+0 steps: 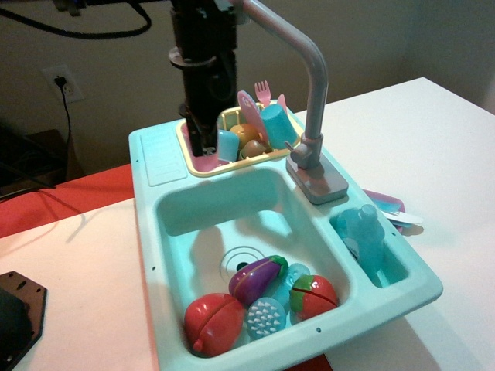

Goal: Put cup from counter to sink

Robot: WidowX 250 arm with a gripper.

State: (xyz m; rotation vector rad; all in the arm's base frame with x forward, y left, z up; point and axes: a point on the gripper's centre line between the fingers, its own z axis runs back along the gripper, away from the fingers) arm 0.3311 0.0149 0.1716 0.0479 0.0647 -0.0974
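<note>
The gripper (203,147), seemingly closed on the cup (206,161), is held upright from the top of the frame over the yellow rack (232,164) above centre, so a release there could land it in the rack, not the sink (201,212) below.

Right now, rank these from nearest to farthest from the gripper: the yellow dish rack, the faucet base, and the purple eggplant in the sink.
From the gripper:
1. Yellow dish rack, right beside it.
2. Faucet base, off to the right in the image.
3. Purple eggplant, down in the sink at the front.
</note>
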